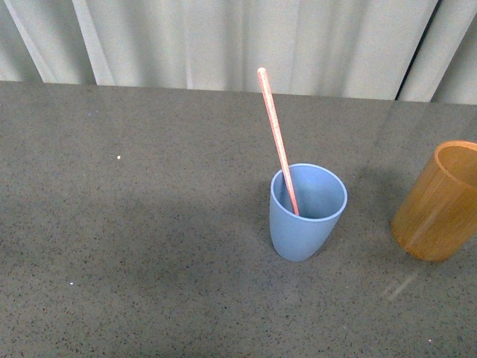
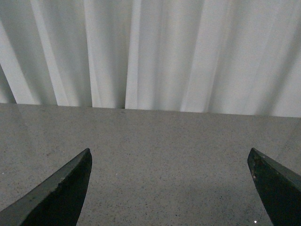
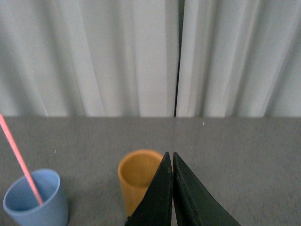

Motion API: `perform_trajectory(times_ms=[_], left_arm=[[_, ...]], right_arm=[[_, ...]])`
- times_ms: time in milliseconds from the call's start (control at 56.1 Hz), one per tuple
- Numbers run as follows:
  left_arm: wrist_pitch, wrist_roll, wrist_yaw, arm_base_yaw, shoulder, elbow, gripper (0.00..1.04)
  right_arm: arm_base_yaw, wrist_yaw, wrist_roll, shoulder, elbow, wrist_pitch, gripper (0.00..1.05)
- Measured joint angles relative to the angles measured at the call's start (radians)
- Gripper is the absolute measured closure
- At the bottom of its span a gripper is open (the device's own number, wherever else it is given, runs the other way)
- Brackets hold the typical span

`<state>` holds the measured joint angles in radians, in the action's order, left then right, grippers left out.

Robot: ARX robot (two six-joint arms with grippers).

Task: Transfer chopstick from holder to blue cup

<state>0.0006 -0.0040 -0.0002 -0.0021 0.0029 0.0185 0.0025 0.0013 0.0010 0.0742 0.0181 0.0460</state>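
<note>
A pinkish-red chopstick stands leaning in the light blue cup at the table's middle. The orange-brown wooden holder stands upright at the right edge, apart from the cup, and looks empty. Neither arm shows in the front view. In the right wrist view my right gripper is shut on nothing, its tips in front of the holder, with the blue cup and the chopstick off to one side. In the left wrist view my left gripper is open over bare table.
The grey speckled table runs back to a pale pleated curtain. The left wrist view shows only table and curtain between the fingers.
</note>
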Motion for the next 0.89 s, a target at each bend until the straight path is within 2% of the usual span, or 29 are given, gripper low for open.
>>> perform_trajectory(times_ms=[54,339,892], left_arm=[[0.000,0.000,-0.001,0.000,0.000,0.000,0.07],[0.000,0.000,0.000,0.000,-0.001,0.000,0.07],[0.000,0.000,0.000,0.000,-0.001,0.000,0.07]], right_arm=[[0.000,0.001,0.000,-0.047,0.000,-0.039,1.04],[0.000,0.000,0.000,-0.070,0.000,-0.044,1.04],[0.000,0.000,0.000,-0.070,0.000,-0.044,0.14]])
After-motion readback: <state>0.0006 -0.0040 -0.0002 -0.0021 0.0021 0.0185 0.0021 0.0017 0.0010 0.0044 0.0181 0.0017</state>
